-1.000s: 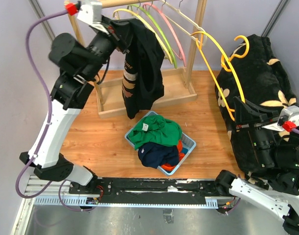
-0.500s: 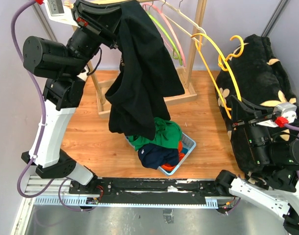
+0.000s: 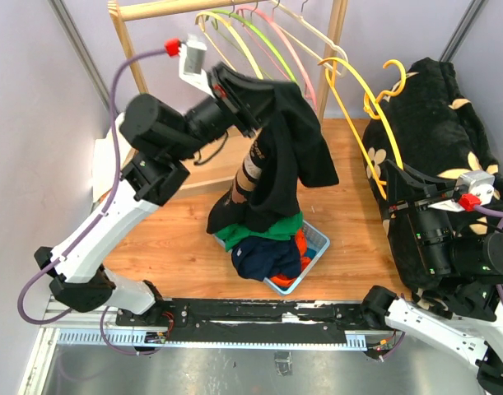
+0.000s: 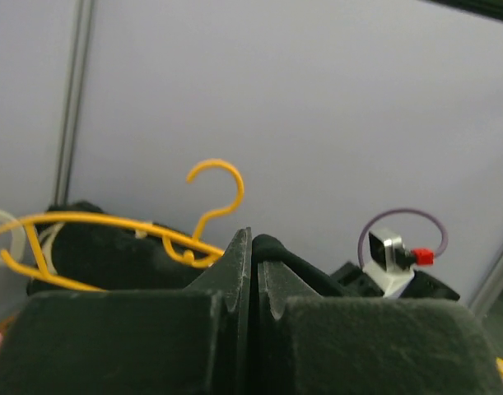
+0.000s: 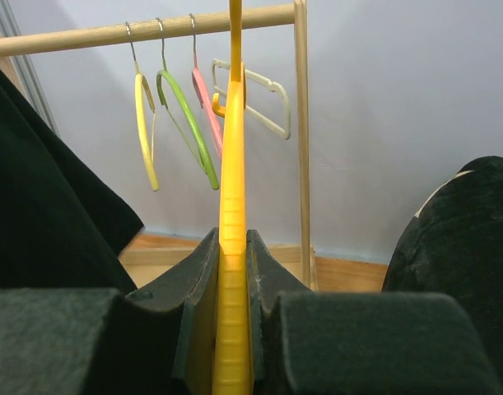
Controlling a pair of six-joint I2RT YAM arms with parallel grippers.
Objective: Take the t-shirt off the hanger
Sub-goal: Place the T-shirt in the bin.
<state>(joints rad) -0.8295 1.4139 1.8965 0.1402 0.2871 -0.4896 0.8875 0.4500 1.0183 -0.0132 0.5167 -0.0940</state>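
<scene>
— Is the shirt off the hanger yet?
— Yes, you're nearly done. Your left gripper (image 4: 253, 247) is pinched tight on the black fabric t-shirt (image 3: 286, 156), which hangs free just above the blue plastic basket (image 3: 318, 243) at mid-table. At 3 o'clock, your right gripper (image 5: 233, 239) clamps the bare yellow plastic hanger (image 5: 235, 123).
— What's left?
— Probably only releasing the shirt.

T-shirt (image 3: 286, 148) above the basket (image 3: 319, 241), clothes rack (image 3: 152, 10) behind, hanger (image 3: 356, 67) to the right beside the cloth bundle (image 3: 436, 107)
</scene>
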